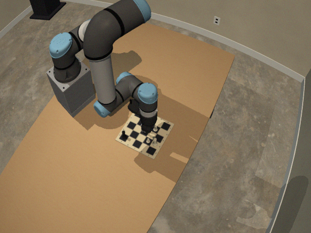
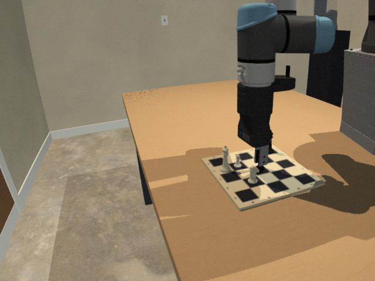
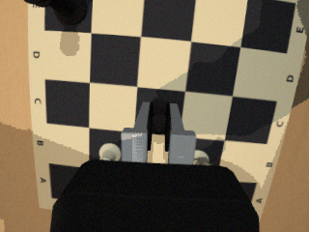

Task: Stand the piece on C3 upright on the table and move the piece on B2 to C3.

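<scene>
The small chessboard (image 1: 137,144) (image 2: 246,195) (image 3: 116,60) lies on the brown table. My gripper (image 1: 146,131) (image 2: 261,164) (image 3: 158,117) points straight down over the middle of the board, low on square C3. It is shut on a dark piece (image 3: 158,123) that shows only as a dark shape between the fingers. A white piece (image 3: 109,152) stands on B4, just beside my left finger. Another white piece (image 3: 200,157) stands by my right finger. In the exterior view a white king (image 2: 225,159), a white pawn (image 2: 238,161) and a white knight (image 2: 252,175) stand upright near the gripper.
A black piece (image 1: 123,135) (image 3: 68,10) stands alone at a far corner of the board. The robot's grey base block (image 1: 71,92) stands on the table behind the board. The table edge (image 2: 157,193) runs close to the board's side.
</scene>
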